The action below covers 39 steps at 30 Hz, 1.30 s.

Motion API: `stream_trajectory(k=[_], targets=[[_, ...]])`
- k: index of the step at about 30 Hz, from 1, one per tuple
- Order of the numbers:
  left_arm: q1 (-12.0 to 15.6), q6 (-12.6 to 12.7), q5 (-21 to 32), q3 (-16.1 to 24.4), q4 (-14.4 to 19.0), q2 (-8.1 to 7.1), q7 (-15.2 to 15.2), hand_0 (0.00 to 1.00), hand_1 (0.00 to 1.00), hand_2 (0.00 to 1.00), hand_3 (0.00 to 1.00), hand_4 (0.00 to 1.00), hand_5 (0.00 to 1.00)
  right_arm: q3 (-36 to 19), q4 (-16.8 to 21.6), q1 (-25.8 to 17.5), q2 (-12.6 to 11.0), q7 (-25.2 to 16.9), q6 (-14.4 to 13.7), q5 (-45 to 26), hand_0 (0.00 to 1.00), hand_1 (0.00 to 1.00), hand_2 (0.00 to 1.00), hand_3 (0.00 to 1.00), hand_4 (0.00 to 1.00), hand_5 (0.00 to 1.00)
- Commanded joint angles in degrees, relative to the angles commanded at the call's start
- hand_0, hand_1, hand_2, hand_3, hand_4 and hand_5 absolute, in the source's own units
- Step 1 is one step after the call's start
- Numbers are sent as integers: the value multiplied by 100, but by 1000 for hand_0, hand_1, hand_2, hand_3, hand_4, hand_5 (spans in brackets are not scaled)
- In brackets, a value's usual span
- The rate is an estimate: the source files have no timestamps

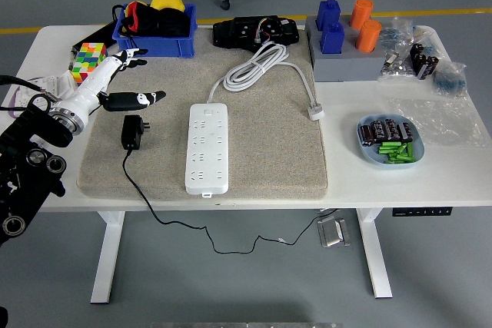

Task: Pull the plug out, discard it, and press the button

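1. Your left hand [115, 86] hovers above the mat's left edge, fingers spread, holding nothing; the right arm is out of view.
2. The black plug [132, 131] lies on the beige mat [265, 151], just left of the white power strip [207, 148] and clear of its sockets.
3. Reaching for the strip's button, you could snag the plug's cord [142, 190], which trails off the near table edge, and drag the plug along.
4. A sideways push might slide the strip across the mat instead of pressing the button.
5. The white table [453, 182] is crowded at its far side: blue bin [157, 32], colour cube [90, 57]. Grey floor lies beyond.
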<state>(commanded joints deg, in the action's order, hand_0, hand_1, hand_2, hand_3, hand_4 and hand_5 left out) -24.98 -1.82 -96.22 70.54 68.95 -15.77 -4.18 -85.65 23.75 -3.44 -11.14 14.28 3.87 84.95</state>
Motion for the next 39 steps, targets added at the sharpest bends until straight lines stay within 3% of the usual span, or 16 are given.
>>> stream_trajectory(k=[39], targets=[[-46, -10, 26, -87, 50, 1, -7, 904, 887, 833, 888, 837, 200, -29, -7, 12, 4, 0, 3, 4, 767, 729, 724, 713, 883, 658]])
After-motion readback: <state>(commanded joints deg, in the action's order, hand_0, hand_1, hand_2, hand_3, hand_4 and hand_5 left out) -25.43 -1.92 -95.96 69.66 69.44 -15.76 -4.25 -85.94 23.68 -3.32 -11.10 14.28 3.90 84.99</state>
